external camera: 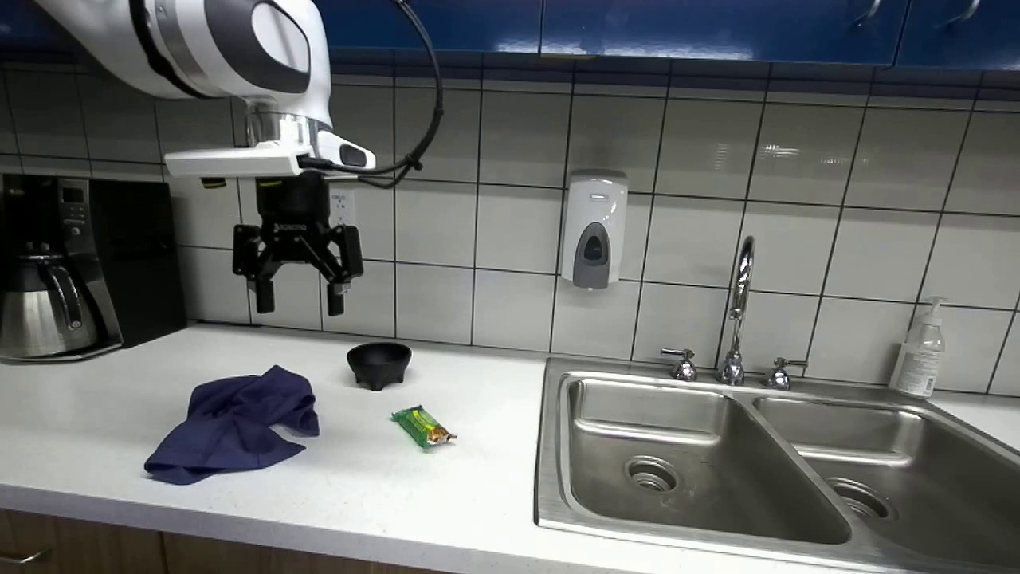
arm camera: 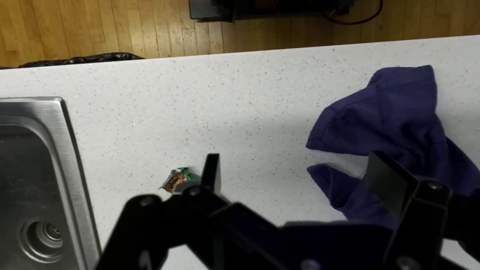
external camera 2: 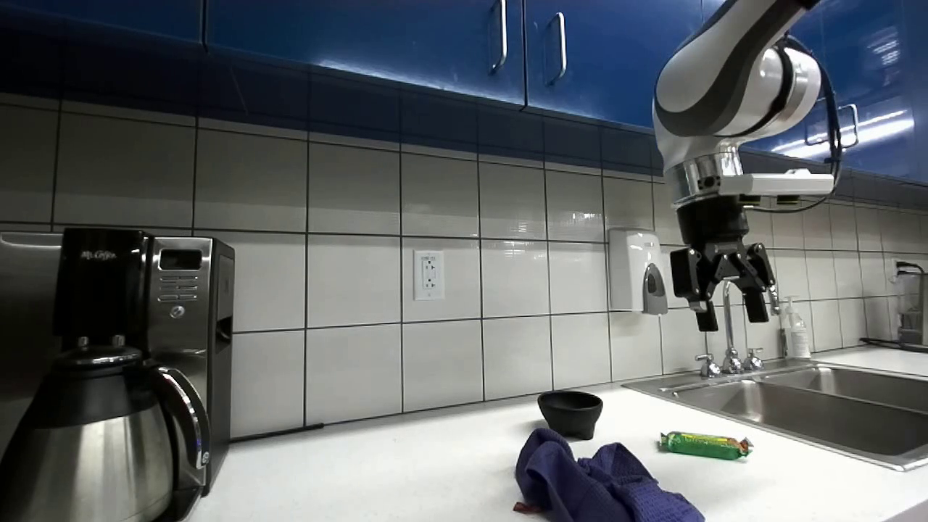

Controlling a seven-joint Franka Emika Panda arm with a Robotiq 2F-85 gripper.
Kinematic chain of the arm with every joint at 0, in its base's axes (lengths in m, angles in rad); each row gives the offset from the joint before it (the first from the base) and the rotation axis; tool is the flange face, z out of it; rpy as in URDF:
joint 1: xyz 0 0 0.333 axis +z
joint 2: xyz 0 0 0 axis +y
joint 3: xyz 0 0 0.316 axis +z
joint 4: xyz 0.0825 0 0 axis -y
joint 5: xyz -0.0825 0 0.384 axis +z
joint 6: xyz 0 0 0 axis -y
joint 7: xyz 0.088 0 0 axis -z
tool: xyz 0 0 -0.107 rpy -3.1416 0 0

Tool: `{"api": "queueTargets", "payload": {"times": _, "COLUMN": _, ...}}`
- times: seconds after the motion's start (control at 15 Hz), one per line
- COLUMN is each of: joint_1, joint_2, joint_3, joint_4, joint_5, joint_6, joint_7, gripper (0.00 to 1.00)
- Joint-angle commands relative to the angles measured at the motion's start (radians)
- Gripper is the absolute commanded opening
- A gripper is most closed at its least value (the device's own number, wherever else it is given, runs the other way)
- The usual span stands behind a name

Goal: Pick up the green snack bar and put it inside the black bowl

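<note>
Green snack bar is what I want, but my gripper hangs well above it, jaws spread wide and holding nothing. In the wrist view just one end of the bar shows; my own gripper hides the rest. I expect it to be light, a firm but crumbly core in a slick wrapper, so I'd squeeze gently across its narrow width at the middle, clear of the flimsy pinched ends. Its wrapper is glossy green with yellow marking and a brown food picture toward one end. It lies flat on the white counter, between the purple cloth and the sink, touching neither; the black bowl stands upright near it, closer to the tiled wall.
</note>
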Motion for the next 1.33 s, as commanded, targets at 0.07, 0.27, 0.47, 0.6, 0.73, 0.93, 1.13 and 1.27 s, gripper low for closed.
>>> {"api": "queueTargets", "payload": {"times": 0.07, "joint_1": -0.037, "joint_2": 0.125, "joint_3": -0.015, "joint_4": 0.021, "joint_5": -0.085, "joint_6": 0.086, "joint_7": -0.023, "gripper": 1.00}}
{"api": "queueTargets", "payload": {"times": 0.27, "joint_1": -0.044, "joint_2": 0.187, "joint_3": -0.039, "joint_4": 0.035, "joint_5": -0.100, "joint_6": 0.124, "joint_7": -0.061, "gripper": 1.00}}
{"api": "queueTargets", "payload": {"times": 0.47, "joint_1": -0.047, "joint_2": 0.247, "joint_3": -0.069, "joint_4": 0.062, "joint_5": -0.101, "joint_6": 0.158, "joint_7": -0.161, "gripper": 1.00}}
{"api": "queueTargets", "payload": {"times": 0.6, "joint_1": -0.051, "joint_2": 0.290, "joint_3": -0.087, "joint_4": 0.095, "joint_5": -0.097, "joint_6": 0.166, "joint_7": -0.228, "gripper": 1.00}}
{"api": "queueTargets", "payload": {"times": 0.73, "joint_1": -0.056, "joint_2": 0.333, "joint_3": -0.102, "joint_4": 0.135, "joint_5": -0.095, "joint_6": 0.167, "joint_7": -0.292, "gripper": 1.00}}
{"api": "queueTargets", "payload": {"times": 0.93, "joint_1": -0.064, "joint_2": 0.401, "joint_3": -0.117, "joint_4": 0.199, "joint_5": -0.107, "joint_6": 0.174, "joint_7": -0.398, "gripper": 1.00}}
{"api": "queueTargets", "payload": {"times": 1.13, "joint_1": -0.074, "joint_2": 0.473, "joint_3": -0.120, "joint_4": 0.265, "joint_5": -0.111, "joint_6": 0.193, "joint_7": -0.496, "gripper": 1.00}}
{"api": "queueTargets", "payload": {"times": 1.27, "joint_1": -0.080, "joint_2": 0.521, "joint_3": -0.116, "joint_4": 0.303, "joint_5": -0.118, "joint_6": 0.222, "joint_7": -0.547, "gripper": 1.00}}
